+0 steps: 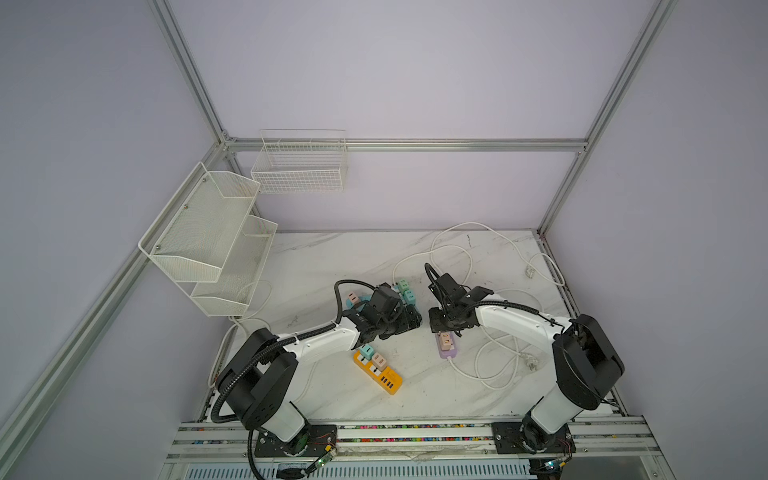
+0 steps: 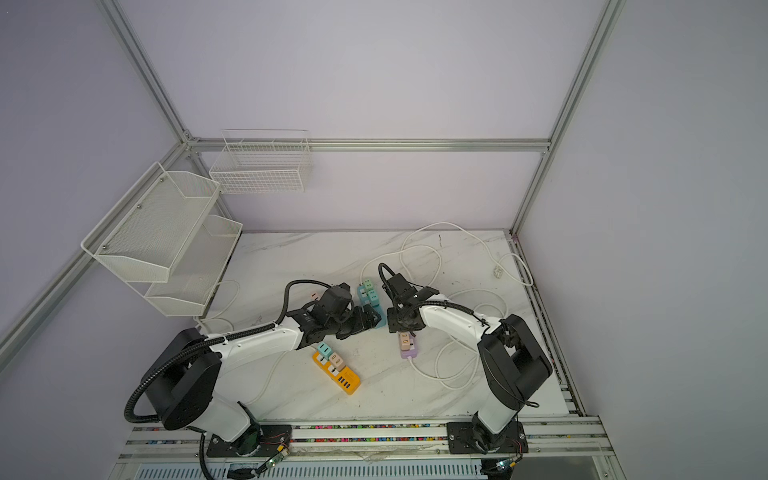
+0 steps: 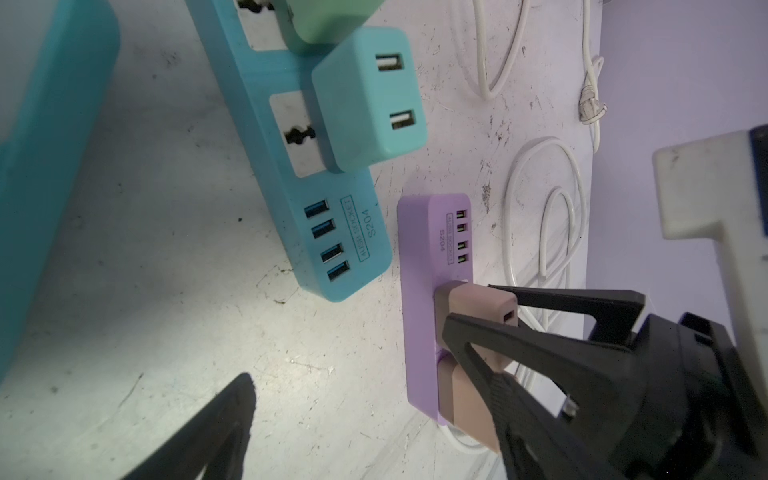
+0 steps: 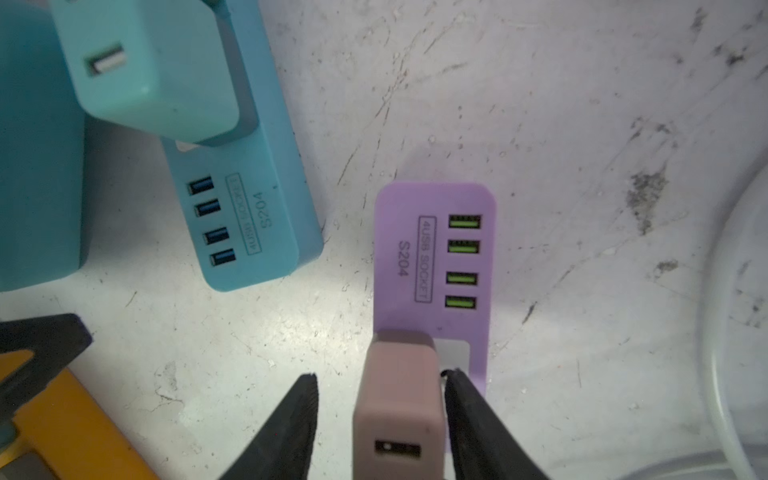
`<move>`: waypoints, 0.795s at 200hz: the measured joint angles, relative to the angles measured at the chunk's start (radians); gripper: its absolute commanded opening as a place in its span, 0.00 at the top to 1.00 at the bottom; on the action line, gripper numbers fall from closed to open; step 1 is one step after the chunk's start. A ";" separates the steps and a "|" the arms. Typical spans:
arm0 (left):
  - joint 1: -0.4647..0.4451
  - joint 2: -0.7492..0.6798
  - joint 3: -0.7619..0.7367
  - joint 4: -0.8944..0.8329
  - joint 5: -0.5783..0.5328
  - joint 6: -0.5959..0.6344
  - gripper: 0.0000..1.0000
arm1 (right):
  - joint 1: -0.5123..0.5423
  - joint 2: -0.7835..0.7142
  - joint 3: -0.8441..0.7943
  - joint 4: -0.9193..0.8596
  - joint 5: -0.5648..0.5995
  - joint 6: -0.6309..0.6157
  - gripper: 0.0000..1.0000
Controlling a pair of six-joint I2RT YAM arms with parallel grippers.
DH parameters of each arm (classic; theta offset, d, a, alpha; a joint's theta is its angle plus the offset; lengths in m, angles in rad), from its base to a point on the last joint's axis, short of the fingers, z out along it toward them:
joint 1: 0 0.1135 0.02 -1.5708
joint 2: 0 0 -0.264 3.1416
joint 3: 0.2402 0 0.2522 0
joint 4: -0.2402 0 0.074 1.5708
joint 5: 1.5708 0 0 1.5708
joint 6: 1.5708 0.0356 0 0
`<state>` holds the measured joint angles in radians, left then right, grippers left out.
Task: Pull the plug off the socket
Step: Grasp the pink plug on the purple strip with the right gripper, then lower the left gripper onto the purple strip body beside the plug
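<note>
The right gripper straddles the beige plug, which is seated in the purple strip just in front of its row of green USB ports. One finger touches the plug's side and the opposite one stands a little off it, so the jaws are around the plug but not clamped on it. A second beige plug sits in the same strip beside the first. The strip lies on the bench, right of centre in both top views, with a looped white cord near it. The left gripper hovers near the end of the teal strip, jaws wide apart. An orange strip lies nearer the front edge.
</note>
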<state>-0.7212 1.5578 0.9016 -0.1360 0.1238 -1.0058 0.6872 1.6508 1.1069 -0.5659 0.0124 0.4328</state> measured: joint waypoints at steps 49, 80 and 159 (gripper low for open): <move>0.000 0.010 0.000 0.002 0.005 -0.007 0.12 | 0.006 0.025 0.008 -0.007 0.011 -0.006 0.63; 0.000 0.029 0.000 0.012 0.018 -0.016 0.12 | 0.008 0.038 0.013 -0.011 0.024 -0.019 0.70; -0.009 0.098 0.023 0.085 0.091 -0.104 0.26 | 0.009 0.035 0.014 -0.023 0.026 -0.034 0.78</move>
<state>-0.7300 1.6562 0.9241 -0.0509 0.2150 -1.1099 0.6960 1.6863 1.1206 -0.5884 0.0387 0.3992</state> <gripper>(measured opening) 0.755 0.304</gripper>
